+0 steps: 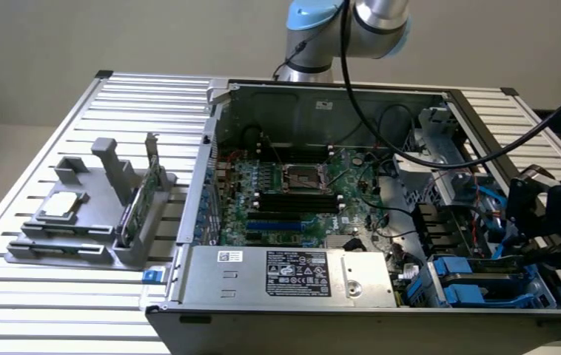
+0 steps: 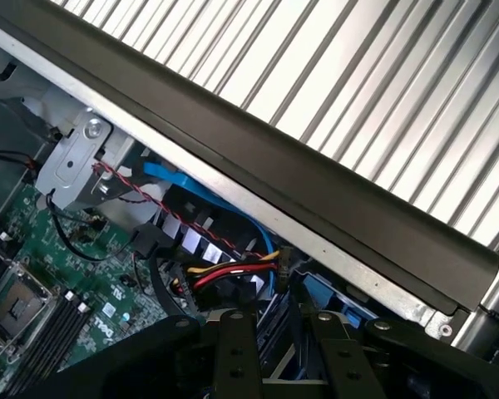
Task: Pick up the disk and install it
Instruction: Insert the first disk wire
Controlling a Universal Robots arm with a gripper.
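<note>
Wrist view, nearest first: fingers [image 2: 234, 349] of the gripper [image 2: 281, 326] stand about half apart, with nothing held between them yet. They are just above the blue drive bay [image 2: 337, 295]. Just past them is a red/yellow/black wire bundle [image 2: 229, 270], then a blue cable [image 2: 201, 198]. Beyond those lie the green motherboard [image 2: 58, 249] and its CPU socket [image 2: 17, 303]. Farther off come the dark rim of the case wall [image 2: 316, 183] and then the slatted desk [image 2: 358, 66].

Exterior view, dial centred on the open computer case [image 1: 360, 322]:
- Power supply [image 1: 295, 272] at 6 o'clock, nearest the camera.
- Drive bay [image 1: 463, 285] in the 5 o'clock corner, with blue brackets inside.
- Gripper [image 1: 537, 248] at 4 o'clock, low over that bay at the case's edge. It holds nothing yet.
- Motherboard [image 1: 291, 192] mid-dial.
- Grey fixture [image 1: 93, 237] on the desk [image 1: 53, 310] at 9 o'clock, well apart from the gripper. It carries a silver chip [image 1: 61, 205] lying flat and a green card [image 1: 140, 200] standing on edge.
- Arm [image 1: 360, 29] at 12 o'clock, behind the case.
</note>
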